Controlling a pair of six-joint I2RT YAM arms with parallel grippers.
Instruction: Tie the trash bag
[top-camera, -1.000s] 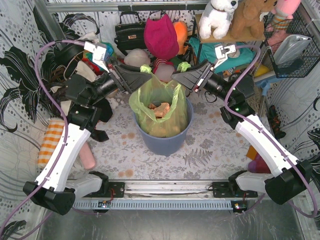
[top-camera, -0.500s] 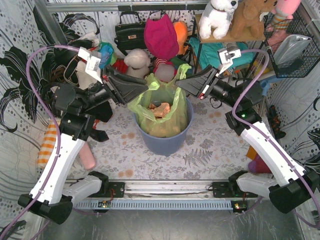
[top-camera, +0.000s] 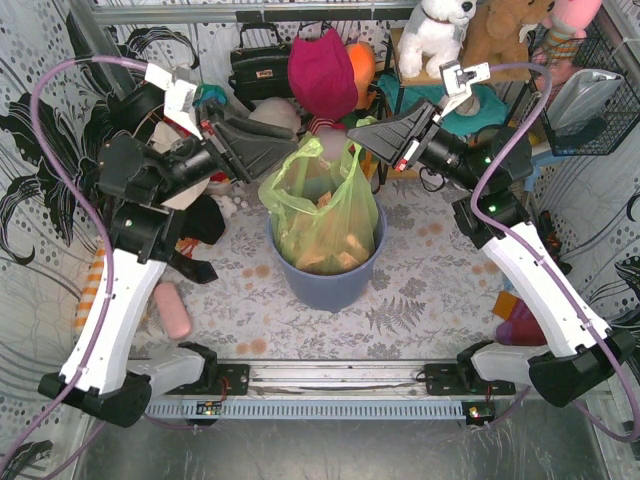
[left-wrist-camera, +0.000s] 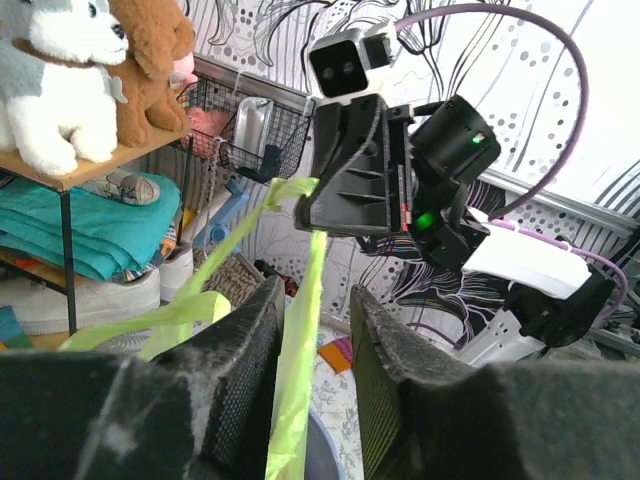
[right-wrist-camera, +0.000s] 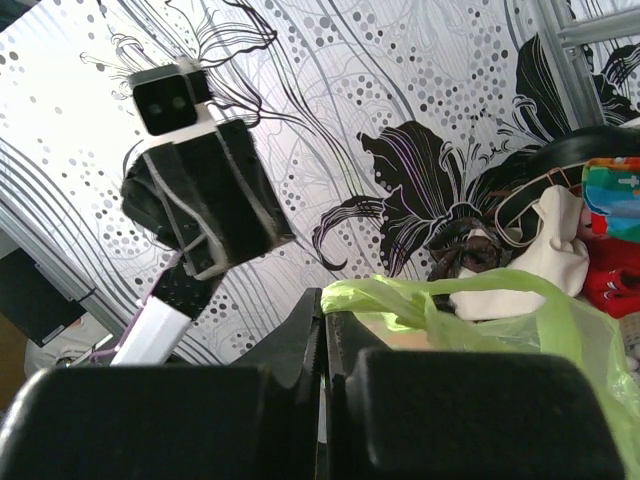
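The light-green trash bag (top-camera: 320, 215) stands in a round blue-grey bin (top-camera: 330, 288), with brown paper (top-camera: 335, 255) showing through it. Its top is drawn up into two strips. My right gripper (top-camera: 352, 138) is above the bin's right rim; in the right wrist view this gripper (right-wrist-camera: 322, 295) is shut, with the bag's edge (right-wrist-camera: 400, 298) pinched at its tips. My left gripper (top-camera: 305, 150) is above the left rim. In the left wrist view that gripper (left-wrist-camera: 317, 290) has its jaws apart, and a strip of the bag (left-wrist-camera: 300, 340) hangs beyond them, seen through the gap.
Behind the bin lie a black handbag (top-camera: 260, 65), a magenta hat (top-camera: 322, 70) and other clutter. Stuffed toys (top-camera: 440, 30) sit on a shelf at the back right, next to a wire basket (top-camera: 590, 95). A pink cylinder (top-camera: 172, 310) lies on the table at left.
Both grippers have risen, and the right one has drawn the bag's top upward. The right gripper has closed on the bag's edge. The left jaws have narrowed.
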